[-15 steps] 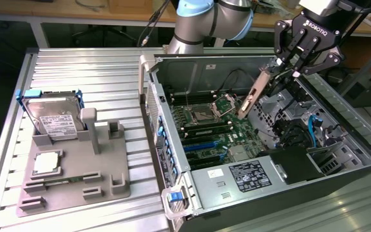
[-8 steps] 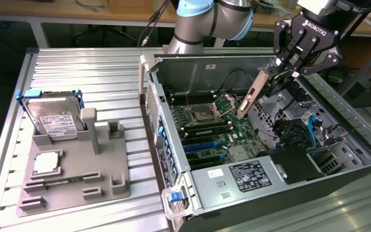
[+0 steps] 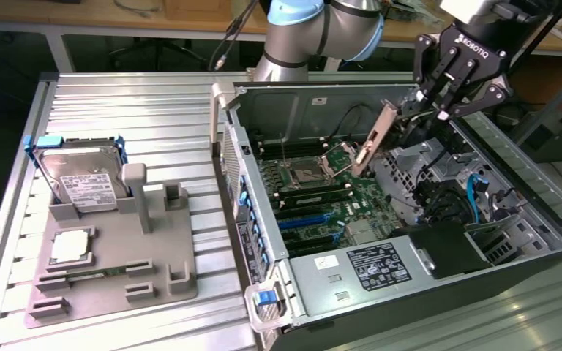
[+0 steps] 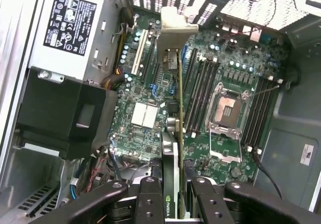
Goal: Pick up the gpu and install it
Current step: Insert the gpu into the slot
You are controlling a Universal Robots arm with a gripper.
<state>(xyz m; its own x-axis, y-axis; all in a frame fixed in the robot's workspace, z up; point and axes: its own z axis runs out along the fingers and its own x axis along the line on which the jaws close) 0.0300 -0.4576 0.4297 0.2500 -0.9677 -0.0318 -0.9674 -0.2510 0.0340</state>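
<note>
Over the motherboard: every place below is given against the motherboard point(image 4: 200, 128) in the open case point(image 3: 515, 270).
Gripper point(image 4: 173, 194): clamped on the gpu point(image 4: 172, 148), a finger point(image 4: 148, 199) on each flat face, so the thin card cannot swing.
Gpu: held on edge above the motherboard, clear of it, bracket point(image 4: 173, 38) at the end away from the gripper; I judge the lower edge is not yet lined up to meet a slot.
Slots point(image 4: 140, 53): on the motherboard beside the card's line; none is filled yet.
Socket point(image 4: 225, 111): on the motherboard, to one side of the card, with the card well clear of it.
Drive point(image 3: 85, 183): well away from the motherboard, upright in the grey holder point(image 3: 115, 278) outside the case, untouched.
</note>
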